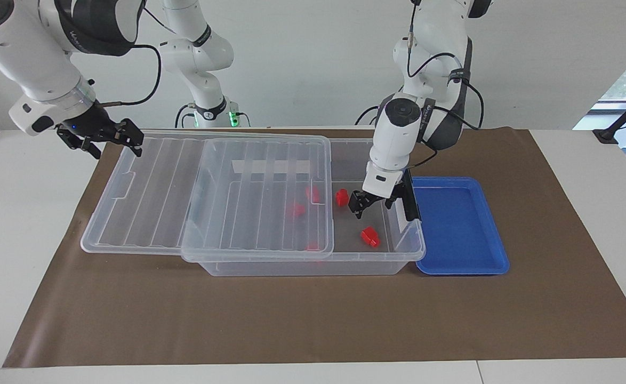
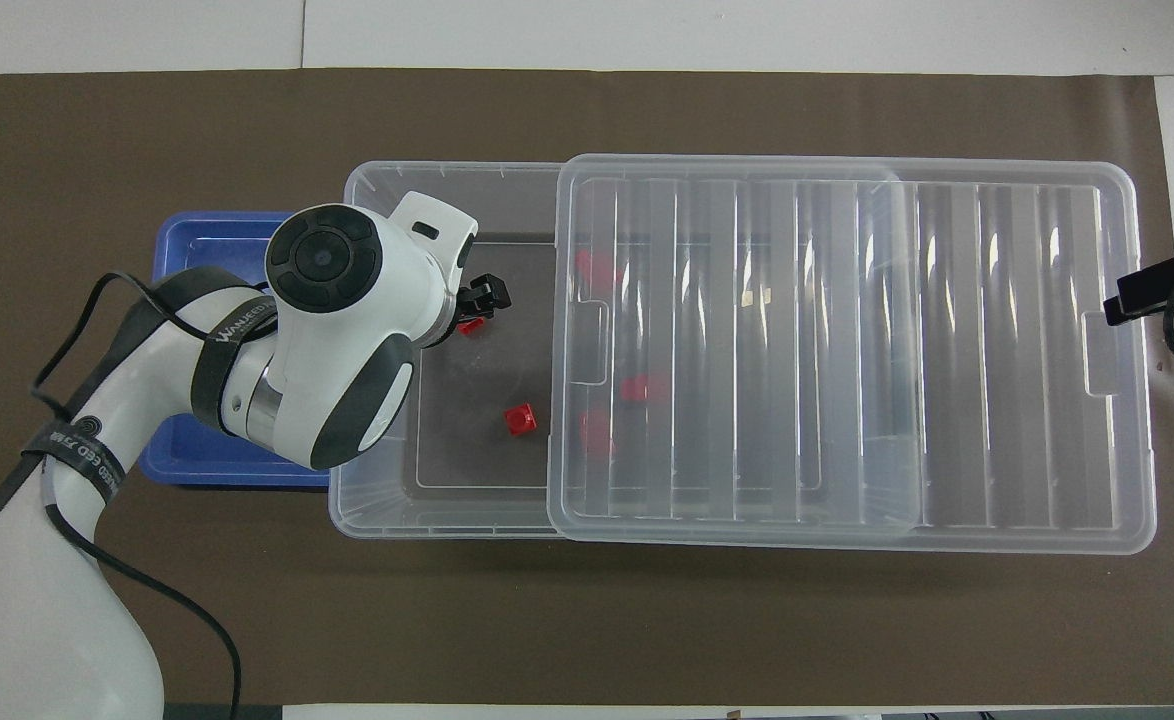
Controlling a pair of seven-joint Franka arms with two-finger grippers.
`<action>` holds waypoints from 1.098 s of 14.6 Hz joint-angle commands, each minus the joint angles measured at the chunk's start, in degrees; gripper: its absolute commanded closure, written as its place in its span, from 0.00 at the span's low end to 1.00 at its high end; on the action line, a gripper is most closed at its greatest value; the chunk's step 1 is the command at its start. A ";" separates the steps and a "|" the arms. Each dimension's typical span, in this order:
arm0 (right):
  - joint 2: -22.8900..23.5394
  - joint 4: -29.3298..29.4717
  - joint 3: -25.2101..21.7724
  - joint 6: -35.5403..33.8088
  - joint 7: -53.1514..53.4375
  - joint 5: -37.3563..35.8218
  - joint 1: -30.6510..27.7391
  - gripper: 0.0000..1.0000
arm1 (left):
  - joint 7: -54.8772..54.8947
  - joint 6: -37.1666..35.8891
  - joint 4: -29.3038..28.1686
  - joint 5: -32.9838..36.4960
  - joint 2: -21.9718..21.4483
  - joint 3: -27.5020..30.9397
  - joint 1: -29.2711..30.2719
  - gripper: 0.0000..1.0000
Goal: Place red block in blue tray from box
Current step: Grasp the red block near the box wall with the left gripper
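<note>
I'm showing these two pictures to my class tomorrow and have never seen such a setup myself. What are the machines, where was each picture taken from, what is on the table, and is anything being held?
These are two robot arms, each ending in a two-fingered end effector. One picture looks from across the table toward the robots; the other looks down from above the robots' own end.

On the brown mat stands a clear plastic box, its ribbed lid slid partway off toward the right arm's end. Red blocks lie inside: two in the uncovered part, others seen blurred through the lid. A blue tray, with nothing in it, sits beside the box at the left arm's end.

The left end effector is open and reaches down into the box next to one red block, not gripping it. The right end effector is open over the lid's end, holding nothing.
</note>
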 commanded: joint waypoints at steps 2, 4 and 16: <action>-1.76 -0.49 0.36 -1.00 0.94 -1.11 -0.39 0.00 | -3.74 5.17 -1.80 1.37 3.52 0.79 -0.82 0.01; -1.76 -0.49 0.36 -0.83 0.85 -1.29 -0.39 0.00 | -4.01 5.09 -1.89 1.37 3.62 0.79 -1.35 0.01; -1.76 -0.49 0.36 -0.65 0.59 -1.29 -0.39 0.00 | -5.77 10.62 -1.89 2.52 7.66 0.97 -1.44 0.08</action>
